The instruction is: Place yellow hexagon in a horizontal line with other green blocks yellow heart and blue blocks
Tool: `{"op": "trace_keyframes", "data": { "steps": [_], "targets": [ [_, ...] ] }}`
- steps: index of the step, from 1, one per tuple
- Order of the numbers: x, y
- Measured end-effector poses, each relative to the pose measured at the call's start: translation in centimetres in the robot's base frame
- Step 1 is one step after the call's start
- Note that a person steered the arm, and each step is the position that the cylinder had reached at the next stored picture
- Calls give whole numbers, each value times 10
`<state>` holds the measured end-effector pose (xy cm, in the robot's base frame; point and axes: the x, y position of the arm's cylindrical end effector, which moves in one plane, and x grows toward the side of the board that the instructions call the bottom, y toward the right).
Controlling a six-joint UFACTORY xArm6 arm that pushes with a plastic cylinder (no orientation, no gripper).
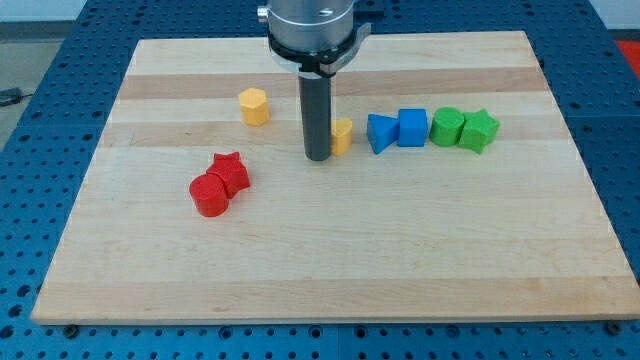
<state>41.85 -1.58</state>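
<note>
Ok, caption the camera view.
My tip beside the yellow heart, yellow hexagon still off the row.

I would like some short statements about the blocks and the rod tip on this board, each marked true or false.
1. The yellow hexagon lies at the view's left of my tip. True.
2. The blue cube touches the red star. False: they are far apart.
3. The yellow heart is partly hidden behind the rod. True.
4. The green blocks are at the row's left end. False: the green blocks end it on the view's right.
</note>
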Motion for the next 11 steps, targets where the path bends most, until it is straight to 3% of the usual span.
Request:
{"op": "trace_keyframes", "data": {
  "steps": [3, 6, 7, 8, 11],
  "targets": [
    [-12, -7],
    [-13, -166],
    [-67, -198],
    [-112, -194],
    [-66, -112]
  ]
}}
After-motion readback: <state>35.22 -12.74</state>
